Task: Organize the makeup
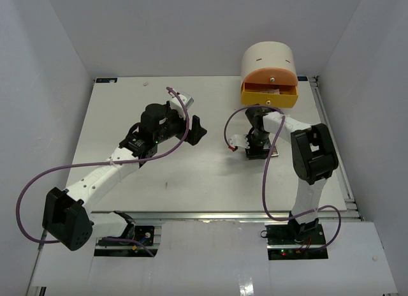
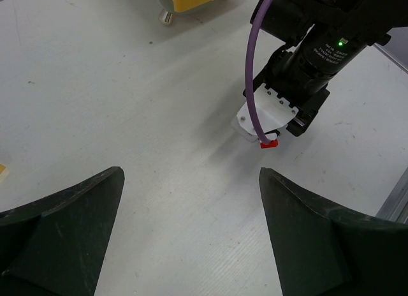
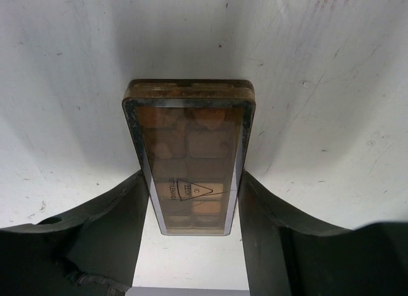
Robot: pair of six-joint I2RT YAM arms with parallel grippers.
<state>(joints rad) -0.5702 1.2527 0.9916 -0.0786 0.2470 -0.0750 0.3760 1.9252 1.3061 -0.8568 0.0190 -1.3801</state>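
A brown palette with a clear lid lies flat on the white table. My right gripper points straight down over it, and both dark fingers press against its long sides. In the top view the right gripper stands just in front of the drawer unit and covers the palette. My left gripper hovers at the table's middle, open wide with nothing in it. In the left wrist view the left gripper has only bare table between its fingers. No other makeup shows clearly.
A round cream drawer unit stands at the back right, its orange drawer pulled open with something pinkish inside. The right arm's wrist fills the upper right of the left wrist view. A metal rail runs along the table's right edge.
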